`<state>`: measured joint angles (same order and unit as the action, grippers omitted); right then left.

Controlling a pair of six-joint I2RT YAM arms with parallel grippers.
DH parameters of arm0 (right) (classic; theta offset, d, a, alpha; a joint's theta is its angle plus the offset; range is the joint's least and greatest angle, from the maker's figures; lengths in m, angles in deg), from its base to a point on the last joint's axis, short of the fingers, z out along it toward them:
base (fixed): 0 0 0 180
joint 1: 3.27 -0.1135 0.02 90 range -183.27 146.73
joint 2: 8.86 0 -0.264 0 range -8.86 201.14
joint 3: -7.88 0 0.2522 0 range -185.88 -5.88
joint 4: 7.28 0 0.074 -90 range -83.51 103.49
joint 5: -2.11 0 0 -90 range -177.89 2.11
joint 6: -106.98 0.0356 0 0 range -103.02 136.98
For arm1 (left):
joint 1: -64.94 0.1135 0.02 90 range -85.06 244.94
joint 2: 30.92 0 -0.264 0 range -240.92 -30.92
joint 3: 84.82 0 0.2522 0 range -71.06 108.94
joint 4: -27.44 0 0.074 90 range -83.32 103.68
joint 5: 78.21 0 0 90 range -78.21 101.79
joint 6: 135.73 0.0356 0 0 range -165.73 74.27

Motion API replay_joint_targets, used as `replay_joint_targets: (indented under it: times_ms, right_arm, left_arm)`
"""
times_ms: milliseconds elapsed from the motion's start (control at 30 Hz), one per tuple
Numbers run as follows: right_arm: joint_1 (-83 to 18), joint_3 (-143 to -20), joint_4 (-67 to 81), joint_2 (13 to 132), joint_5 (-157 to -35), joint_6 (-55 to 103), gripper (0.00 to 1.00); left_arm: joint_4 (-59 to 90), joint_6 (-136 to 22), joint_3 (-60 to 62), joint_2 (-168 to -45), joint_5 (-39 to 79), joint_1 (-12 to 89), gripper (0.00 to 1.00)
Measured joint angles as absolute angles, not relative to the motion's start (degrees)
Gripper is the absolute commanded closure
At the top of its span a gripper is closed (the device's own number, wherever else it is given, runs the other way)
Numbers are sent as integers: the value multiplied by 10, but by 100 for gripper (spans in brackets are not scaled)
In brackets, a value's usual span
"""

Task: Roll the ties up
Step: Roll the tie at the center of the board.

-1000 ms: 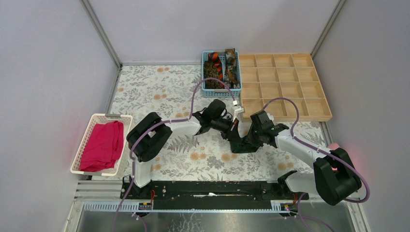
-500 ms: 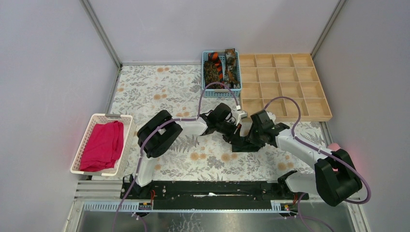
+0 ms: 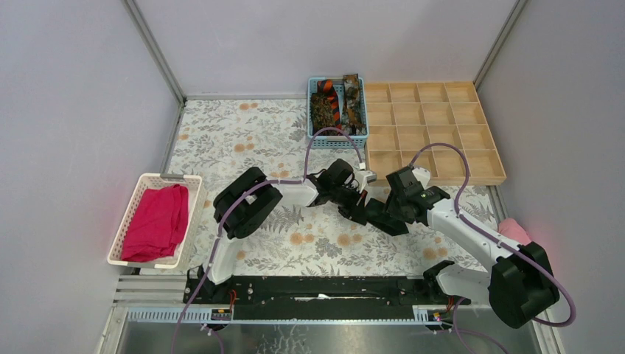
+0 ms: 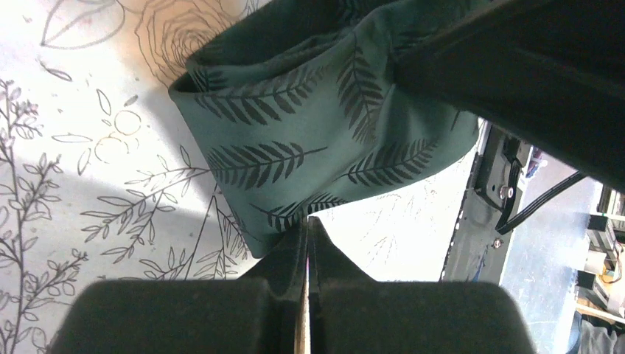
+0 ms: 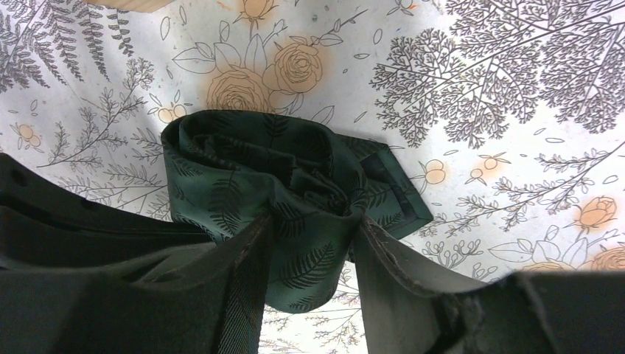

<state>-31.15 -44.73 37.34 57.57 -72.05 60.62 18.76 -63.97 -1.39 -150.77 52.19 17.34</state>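
Observation:
A dark green tie [image 5: 295,169] with a black fern print lies coiled into a roll on the flowered tablecloth, mid-table in the top view [image 3: 374,213]. My right gripper [image 5: 309,221] straddles the roll, its fingers [image 5: 247,273] pressing the fabric in from both sides. My left gripper [image 4: 306,221] is shut, and its tips touch the lower edge of the same tie [image 4: 309,125]. No fabric shows between its jaws. More ties [image 3: 335,103], mottled brown and orange-and-black striped, lie in the blue basket [image 3: 312,118] at the back.
A wooden compartment tray [image 3: 435,133] stands at the back right, close behind both grippers. At the left edge, a white basket [image 3: 136,203] holds a magenta cloth [image 3: 156,221]. A pale pink cloth [image 3: 514,230] lies at the right edge by the right arm.
My right gripper's jaws have spread wider around the roll and it has shifted slightly right. The left arm has come down closer to the table, its gripper still shut.

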Motion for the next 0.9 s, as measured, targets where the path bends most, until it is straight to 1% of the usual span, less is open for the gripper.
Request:
replay_joint_targets:
  times_ms: [100, 300, 367, 467, 900]
  right_arm:
    - [-311, -447, 375, 575, -716, 602, 60]
    - [-311, -443, 366, 598, -713, 601, 60]
    - [-311, -436, 357, 602, -716, 601, 59]
    - [-311, -426, 339, 602, -723, 604, 49]
    - [-310, -425, 320, 617, -726, 610, 48]
  left_arm:
    - [181, -640, -3, -1508, 517, 173, 100]
    - [163, -637, 16, -1496, 511, 173, 100]
    - [159, -634, 22, -1488, 508, 173, 100]
    - [159, -631, 31, -1478, 503, 173, 100]
    - [174, -643, 80, -1511, 520, 173, 100]
